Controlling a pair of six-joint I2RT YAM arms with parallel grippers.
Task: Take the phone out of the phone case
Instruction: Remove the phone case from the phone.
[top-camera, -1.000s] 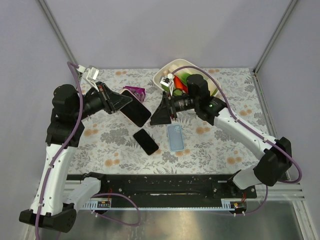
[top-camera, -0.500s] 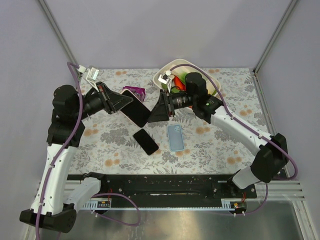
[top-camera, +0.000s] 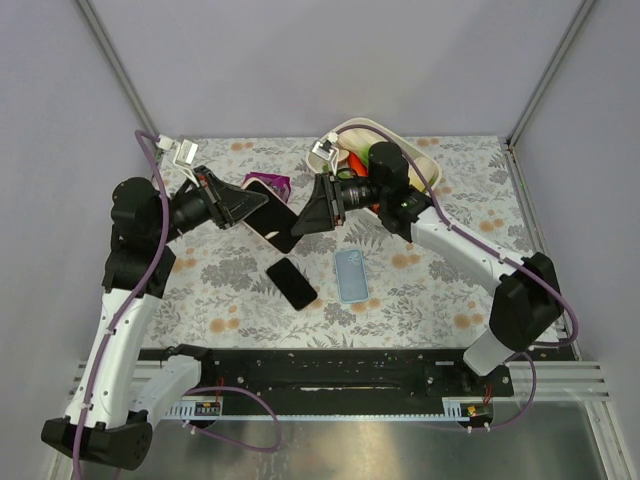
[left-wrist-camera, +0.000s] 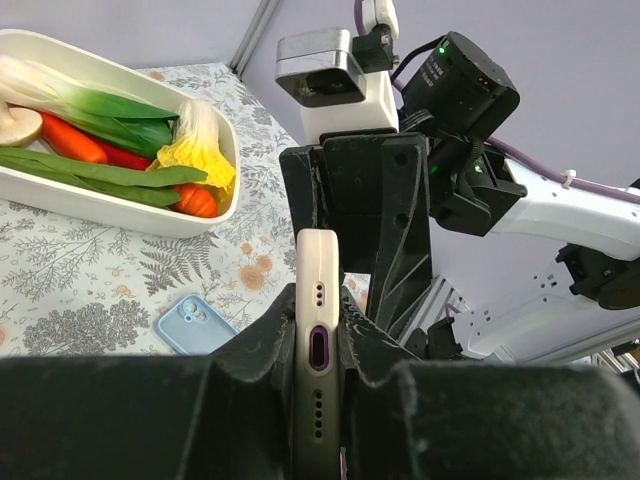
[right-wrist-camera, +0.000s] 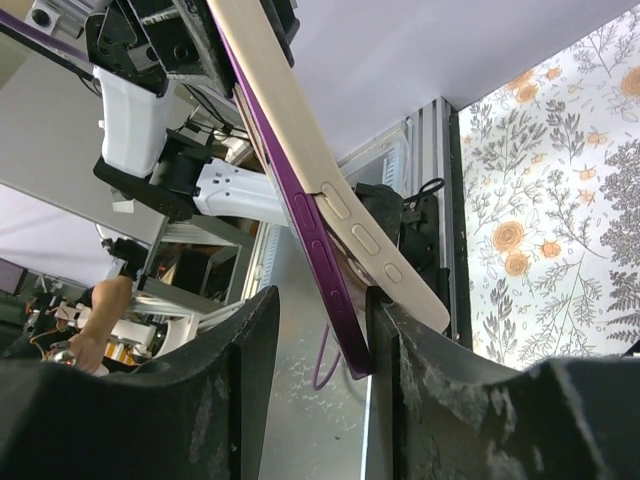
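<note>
Two grips meet at one slab. My left jaws are clenched on the cased phone (top-camera: 278, 222), which is held off the worktop (top-camera: 430, 290) at centre frame of the top view. My right jaws stand released, straddling its far end; the cream case (right-wrist-camera: 345, 215) is not yet pinched.

Risks:
- Closing on phone and case together would peel nothing.
- A skewed bite on that smooth edge could slip.
- A hard pull could twist it from my left hold and drop it near the black phone (top-camera: 292, 283) lying lower in frame.

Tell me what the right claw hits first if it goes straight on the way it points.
The cased phone held in the left claw: its free end sits between the open fingers of the right claw. Depth past it is unclear.
</note>
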